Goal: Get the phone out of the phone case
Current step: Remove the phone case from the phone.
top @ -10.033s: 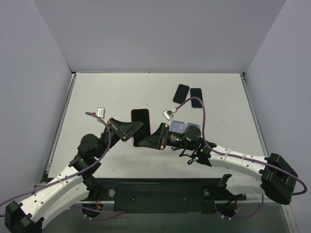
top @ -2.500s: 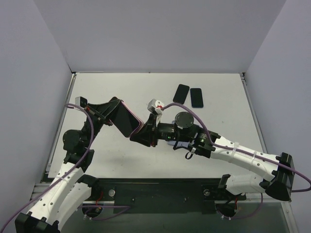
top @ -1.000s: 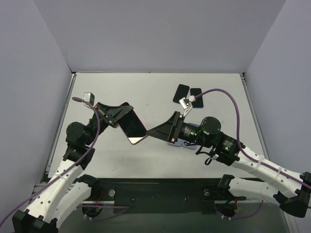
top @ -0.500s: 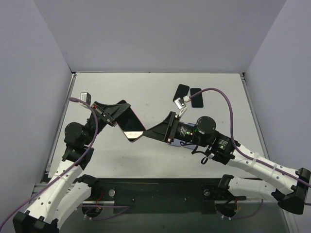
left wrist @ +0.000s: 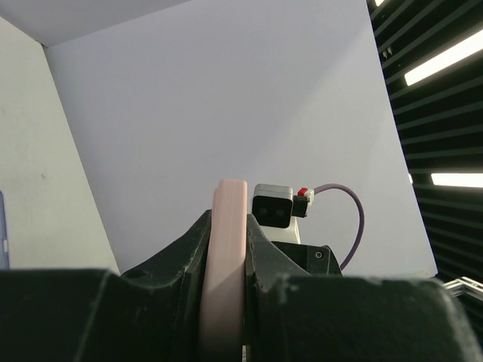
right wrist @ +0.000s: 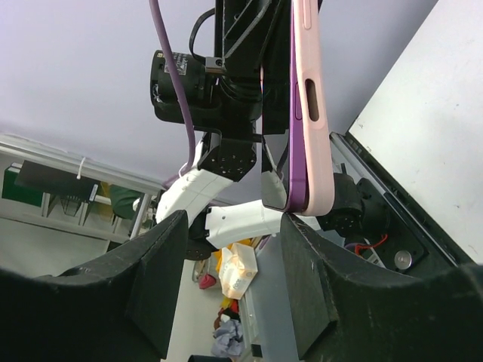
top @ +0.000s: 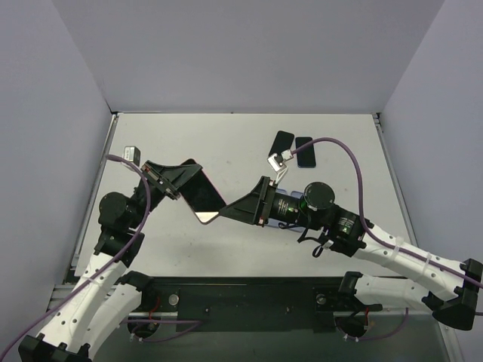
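Note:
The phone in its pink case (top: 198,194) is held tilted above the table. My left gripper (top: 172,179) is shut on its upper part. In the left wrist view the pink case edge (left wrist: 226,256) stands clamped between both fingers (left wrist: 185,260). My right gripper (top: 230,210) is open, its tips at the phone's lower corner. In the right wrist view the pink case (right wrist: 313,113) hangs with the purple phone edge (right wrist: 296,154) beside it. Its lower corner is just above my right gripper's (right wrist: 234,220) right-hand finger (right wrist: 317,279), not between the fingers.
Two dark phones (top: 281,144) (top: 305,151) lie side by side at the back right of the white table (top: 226,143). Purple cables loop over both arms. Grey walls stand on the left, back and right.
The phone was already held above the table ten seconds ago; my left gripper has lifted it higher. In the last second my right gripper has stayed at the phone's lower corner.

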